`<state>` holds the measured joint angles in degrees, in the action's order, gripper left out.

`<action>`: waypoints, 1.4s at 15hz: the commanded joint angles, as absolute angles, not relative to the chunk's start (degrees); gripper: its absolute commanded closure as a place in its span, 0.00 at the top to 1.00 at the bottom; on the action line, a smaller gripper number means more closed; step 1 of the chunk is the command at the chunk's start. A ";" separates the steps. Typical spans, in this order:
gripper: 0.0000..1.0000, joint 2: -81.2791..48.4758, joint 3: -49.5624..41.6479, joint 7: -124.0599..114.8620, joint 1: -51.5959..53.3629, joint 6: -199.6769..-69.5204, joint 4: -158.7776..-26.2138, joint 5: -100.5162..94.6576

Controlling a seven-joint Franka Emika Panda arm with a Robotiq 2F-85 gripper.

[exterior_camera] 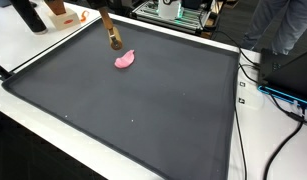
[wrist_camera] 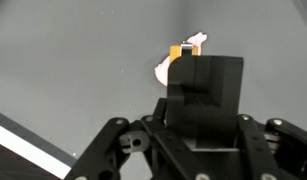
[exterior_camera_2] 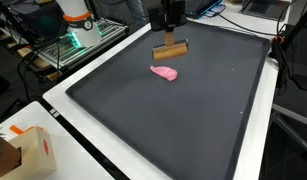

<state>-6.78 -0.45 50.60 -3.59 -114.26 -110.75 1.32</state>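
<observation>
My gripper [exterior_camera_2: 168,22] is shut on a black-handled tool with a wooden head [exterior_camera_2: 171,50]. It hangs over the far part of a dark mat [exterior_camera_2: 193,120]. A small pink lump [exterior_camera_2: 165,73] lies on the mat just in front of the wooden head, close to it; I cannot tell if they touch. In the wrist view the black handle [wrist_camera: 203,85] fills the space between the jaws, with the wooden tip [wrist_camera: 181,50] and the pink lump [wrist_camera: 163,70] beyond it. In an exterior view the tool [exterior_camera: 112,37] stands tilted beside the pink lump [exterior_camera: 125,60].
The mat [exterior_camera: 143,110] has a raised dark rim and lies on a white table [exterior_camera: 33,55]. A cardboard box [exterior_camera_2: 23,150] sits at the table's near corner. Cables and electronics [exterior_camera: 278,90] lie beyond the mat's edge. A rack with green lights [exterior_camera_2: 78,40] stands at the back.
</observation>
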 commanded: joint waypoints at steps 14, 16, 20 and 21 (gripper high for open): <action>0.24 9.27 9.65 14.68 8.00 -124.92 -135.10 -22.47; 0.24 8.93 10.74 9.92 8.58 -124.72 -135.34 -23.98; 0.24 8.11 12.48 1.37 9.34 -124.14 -135.59 -26.83; 0.24 7.96 12.83 -0.46 9.46 -124.11 -135.64 -27.69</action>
<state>7.18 11.90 5.69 8.92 -124.25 -134.42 -24.32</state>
